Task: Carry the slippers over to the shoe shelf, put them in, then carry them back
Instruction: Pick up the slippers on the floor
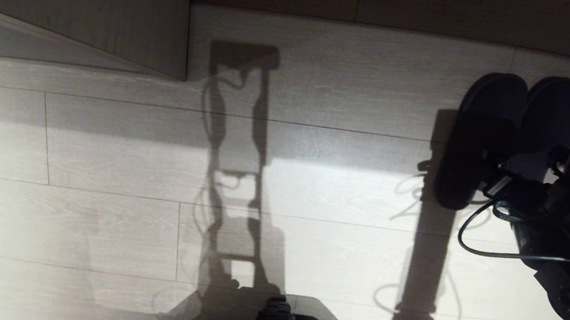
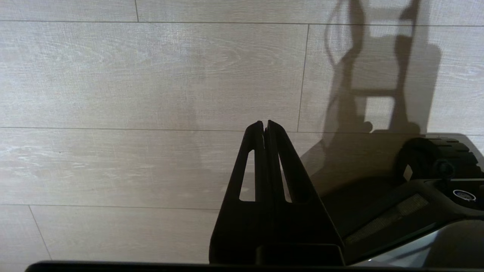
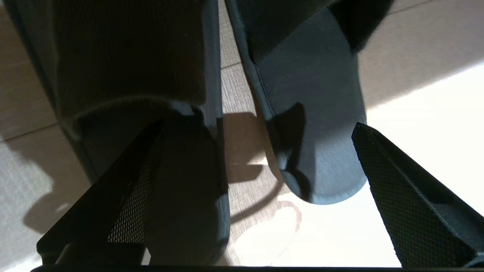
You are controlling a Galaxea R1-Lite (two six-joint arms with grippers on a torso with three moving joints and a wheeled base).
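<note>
- Lying side by side on the pale wooden floor (image 1: 98,225) at the far right of the head view, the slippers (image 1: 483,138) are pointing their toes away from the robot.
- Reaching in from the right, the right gripper (image 3: 245,189) is spreading wide, one finger over each heel, and is grasping nothing.
- Hanging over bare floor near the base, the left gripper (image 2: 265,126) is sitting clenched and idle.
- Showing only a wood-grain panel (image 1: 95,2) at the far left, the views are not revealing the inside of the shoe shelf.
- Judging progress, I cannot tell whether the robot is picking up or has just set down.
</note>
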